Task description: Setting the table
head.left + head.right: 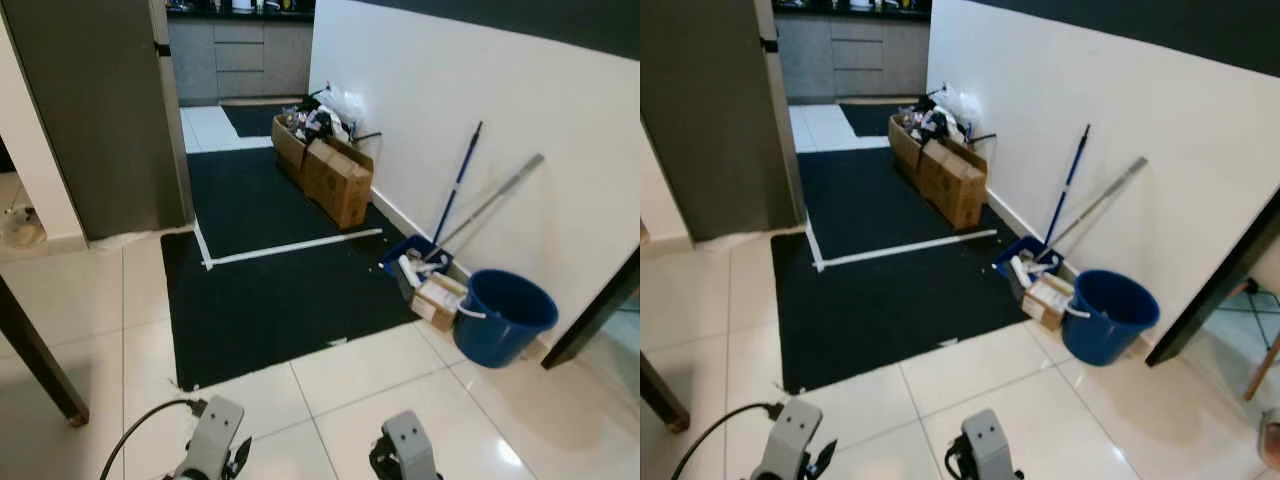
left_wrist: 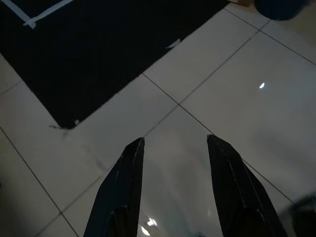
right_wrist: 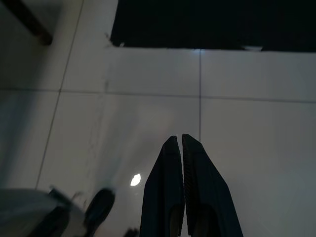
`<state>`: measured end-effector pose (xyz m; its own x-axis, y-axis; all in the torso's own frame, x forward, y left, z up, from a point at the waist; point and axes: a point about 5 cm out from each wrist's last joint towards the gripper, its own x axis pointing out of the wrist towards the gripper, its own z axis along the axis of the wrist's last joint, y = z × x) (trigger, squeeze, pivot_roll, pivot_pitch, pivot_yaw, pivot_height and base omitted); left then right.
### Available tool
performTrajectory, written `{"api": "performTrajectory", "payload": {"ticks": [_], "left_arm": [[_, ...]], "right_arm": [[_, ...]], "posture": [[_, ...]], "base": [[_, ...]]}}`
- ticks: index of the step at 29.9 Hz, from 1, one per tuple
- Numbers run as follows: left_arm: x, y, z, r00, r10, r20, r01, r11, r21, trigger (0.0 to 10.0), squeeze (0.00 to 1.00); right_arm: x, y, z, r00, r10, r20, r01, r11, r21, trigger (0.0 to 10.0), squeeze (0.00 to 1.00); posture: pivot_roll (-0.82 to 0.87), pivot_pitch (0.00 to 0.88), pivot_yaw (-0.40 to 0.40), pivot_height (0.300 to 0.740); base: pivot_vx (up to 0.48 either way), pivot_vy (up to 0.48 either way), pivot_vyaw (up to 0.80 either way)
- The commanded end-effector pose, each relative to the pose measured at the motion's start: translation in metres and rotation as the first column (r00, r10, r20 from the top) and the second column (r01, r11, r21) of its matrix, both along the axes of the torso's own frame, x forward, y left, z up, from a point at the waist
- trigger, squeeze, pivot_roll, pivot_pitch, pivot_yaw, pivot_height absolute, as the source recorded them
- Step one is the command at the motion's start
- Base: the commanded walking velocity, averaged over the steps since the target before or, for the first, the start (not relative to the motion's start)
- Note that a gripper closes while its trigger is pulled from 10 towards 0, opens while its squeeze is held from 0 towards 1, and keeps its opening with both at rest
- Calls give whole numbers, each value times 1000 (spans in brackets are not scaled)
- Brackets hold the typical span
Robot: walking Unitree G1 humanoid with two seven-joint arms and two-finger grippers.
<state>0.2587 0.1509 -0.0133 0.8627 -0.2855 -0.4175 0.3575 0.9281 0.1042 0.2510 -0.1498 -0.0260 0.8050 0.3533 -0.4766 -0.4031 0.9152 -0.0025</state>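
Note:
No tableware is in sight. A dark table leg (image 1: 38, 362) stands on the pale tiles at my left, and a slanted dark door frame (image 1: 597, 312) rises at my right by the wall. Both arms hang low over the tiled floor, their silver wrists at the bottom of the eye views. In the left wrist view my left gripper (image 2: 175, 139) is open, with bare tile between its fingers. In the right wrist view my right gripper (image 3: 179, 137) is shut, its two fingers pressed together on nothing.
A black mat (image 1: 270, 290) with a white tape line lies ahead. Along the white wall on the right stand cardboard boxes (image 1: 335, 180), leaning mop handles (image 1: 455, 190), a small box (image 1: 440, 298) and a blue bucket (image 1: 505, 315). A grey panel (image 1: 100, 110) stands left; kitchen cabinets (image 1: 240, 55) are beyond.

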Motion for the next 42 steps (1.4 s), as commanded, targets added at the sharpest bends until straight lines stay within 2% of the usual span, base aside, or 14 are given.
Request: {"api": "performTrajectory", "payload": {"ticks": [1,9,13,15,17,18,20,21,25,33,42], "left_arm": [[-4,-4,-4,1000,-17,-20,17,1000,0,10000,0],[-4,-4,-4,1000,-16,-19,16,1000,0,10000,0],[-3,-1,-3,1000,-5,-15,5,1000,29,10000,0],[0,2,0,1000,-5,4,4,999,53,10000,0],[6,6,7,999,11,32,-13,999,42,10000,0],[6,6,7,999,11,32,-13,999,42,10000,0],[14,11,19,996,48,71,-48,999,-4,10000,0],[14,11,19,996,48,71,-48,999,-4,10000,0],[24,18,37,986,120,117,-109,990,-95,10000,0],[21,13,43,983,119,137,-103,988,-115,10000,0],[16,8,43,988,94,126,-81,991,-104,10000,0]], "right_arm": [[-3,-5,-2,1000,-20,-14,20,1000,-2,10000,0],[-2,-6,-2,1000,-28,-9,28,1000,3,10000,0],[0,-10,1,999,-52,12,52,999,6,10000,0],[6,-15,7,995,-90,36,89,995,36,10000,0],[17,-19,19,987,-138,78,131,987,89,10000,0],[17,-19,19,987,-138,78,131,987,89,10000,0],[27,-21,32,977,-178,119,159,976,151,10000,0],[27,-21,32,977,-178,119,159,976,151,10000,0],[32,-20,41,971,-193,145,159,964,214,10000,0],[29,-12,41,977,-162,138,125,962,244,10000,0],[32,-15,49,966,-200,166,155,956,249,10000,0]], "posture": [[33,8,18,740],[33,15,20,740],[33,15,20,740],[30,27,20,740],[28,30,20,740],[28,30,20,740],[28,33,20,740],[28,33,20,740],[31,38,19,740],[34,43,20,740],[32,48,22,740]], "base": [[480,0,0],[480,0,0],[320,0,0],[0,0,0],[0,0,0],[0,0,0],[0,0,0],[0,0,0],[0,0,0],[0,0,0],[0,0,0]]}}
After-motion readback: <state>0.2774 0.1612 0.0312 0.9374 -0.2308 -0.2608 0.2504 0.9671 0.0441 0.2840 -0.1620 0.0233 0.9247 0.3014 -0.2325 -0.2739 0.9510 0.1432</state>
